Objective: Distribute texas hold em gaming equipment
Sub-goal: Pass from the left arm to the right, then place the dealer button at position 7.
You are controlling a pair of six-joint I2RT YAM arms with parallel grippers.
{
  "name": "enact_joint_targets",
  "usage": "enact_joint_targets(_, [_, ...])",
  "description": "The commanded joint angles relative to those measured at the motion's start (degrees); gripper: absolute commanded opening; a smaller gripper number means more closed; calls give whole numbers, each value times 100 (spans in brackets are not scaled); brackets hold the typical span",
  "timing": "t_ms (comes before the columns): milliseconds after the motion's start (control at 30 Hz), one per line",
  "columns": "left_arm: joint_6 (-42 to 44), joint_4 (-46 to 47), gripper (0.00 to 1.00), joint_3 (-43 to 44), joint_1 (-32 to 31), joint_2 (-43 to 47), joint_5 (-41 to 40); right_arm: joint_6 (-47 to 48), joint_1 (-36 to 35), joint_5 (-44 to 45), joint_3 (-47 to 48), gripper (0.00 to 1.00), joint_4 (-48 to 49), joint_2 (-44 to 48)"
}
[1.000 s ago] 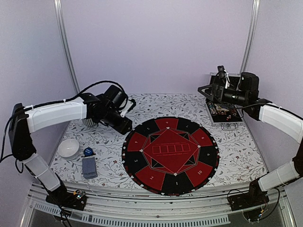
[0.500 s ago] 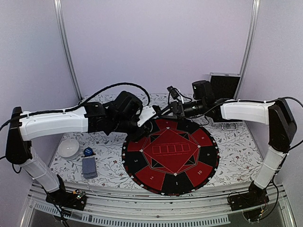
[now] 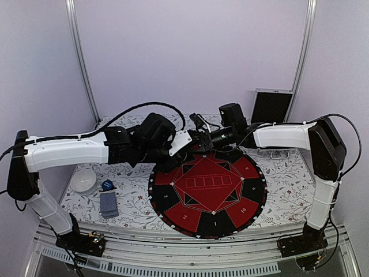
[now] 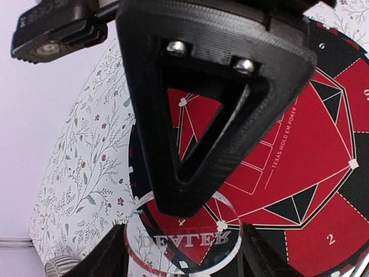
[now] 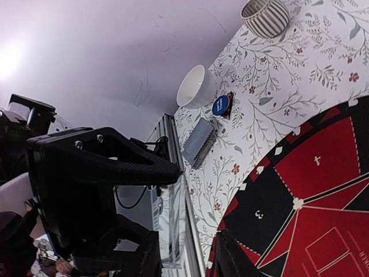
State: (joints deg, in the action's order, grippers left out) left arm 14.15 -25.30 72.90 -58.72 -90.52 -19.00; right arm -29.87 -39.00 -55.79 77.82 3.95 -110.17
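**Over the mat's far rim, a dealer disc between two grippers**

At the table's left side, off the mat, sit a white bowl [image 3: 83,180] and a blue marker disc [image 3: 106,185] just beside it. A stack of grey-blue playing cards [image 3: 108,203] lies nearer the front edge. The round red-and-black poker mat [image 3: 207,199] fills the middle of the table.

The left arm reaches in over the mat's far-left rim. The left gripper [image 4: 183,264] is clamped on a clear dealer disc [image 4: 173,239], which it holds in the air with one finger on each side.

The right gripper [image 5: 184,257] meets it from the right. Its fingers [image 5: 138,257] stand apart, one on each side of the disc's thin edge, with a gap showing. Whether either finger touches the disc cannot be told.

A black case [image 3: 272,107] stands at the back right corner.
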Motion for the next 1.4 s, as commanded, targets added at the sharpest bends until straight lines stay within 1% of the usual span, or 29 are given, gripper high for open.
enact_joint_targets(0, [85,333,50,2,-103,-39,-75,27,-92,-45,154,24,-34,-106])
enact_joint_targets(33, [83,333,50,3,-99,-44,-81,38,-92,-21,162,21,-57,-95])
enact_joint_targets(67, [81,333,50,-2,-103,-45,-84,55,-92,13,167,12,-80,-81])
enact_joint_targets(100, [75,333,50,-4,-100,-47,-92,91,-90,42,176,6,-106,-65])
enact_joint_targets(133, [65,333,50,-8,-100,-45,-101,110,-92,61,185,3,-143,-54])
enact_joint_targets(200, [39,332,51,-36,-104,-37,-119,187,-82,107,202,2,-235,-34])
enact_joint_targets(233, [19,333,52,-51,-105,-29,-117,226,-71,162,206,2,-309,-25])
enact_joint_targets(267, [-9,328,58,-61,-105,-25,-137,270,-46,223,200,1,-373,-4])
enact_joint_targets(300, [-46,332,68,-77,-97,-13,-150,297,-1,285,180,1,-423,22])
enact_joint_targets(333, [-97,333,83,-94,-97,2,-166,346,61,338,147,1,-484,59])
enact_joint_targets(367, [-169,333,96,-111,-102,19,-192,367,154,392,79,1,-517,103])
enact_joint_targets(400, [-227,337,98,-138,-101,41,-207,388,257,434,-9,1,-528,169])
enact_joint_targets(500, [-427,422,98,-237,-81,148,-128,438,718,555,-314,1,-534,357])
enact_joint_targets(600, [-691,571,98,-421,40,320,240,524,1358,700,-600,1,-534,377])
enact_joint_targets(700, [-1046,654,98,-618,291,465,493,564,1948,920,-792,1,-540,143])
enact_joint_targets(767, [-1328,658,98,-754,518,527,612,574,2210,1093,-723,1,-557,-111])
enact_joint_targets(833, [-1612,658,98,-902,762,578,724,608,2336,1152,-516,1,-579,-405])
enact_joint_targets(1000, [-1986,632,98,-1272,1040,693,688,668,2441,1210,74,1,-714,-1107])
enact_joint_targets(1267, [-2371,508,98,-1559,1352,797,784,556,2529,994,366,2,-870,-1685])
enact_joint_targets(1300, [-2448,464,98,-1548,1403,773,796,560,2538,1018,382,3,-907,-1718])
enact_joint_targets(1367, [-2583,340,98,-1502,1499,732,799,565,2538,1109,391,20,-970,-1719])
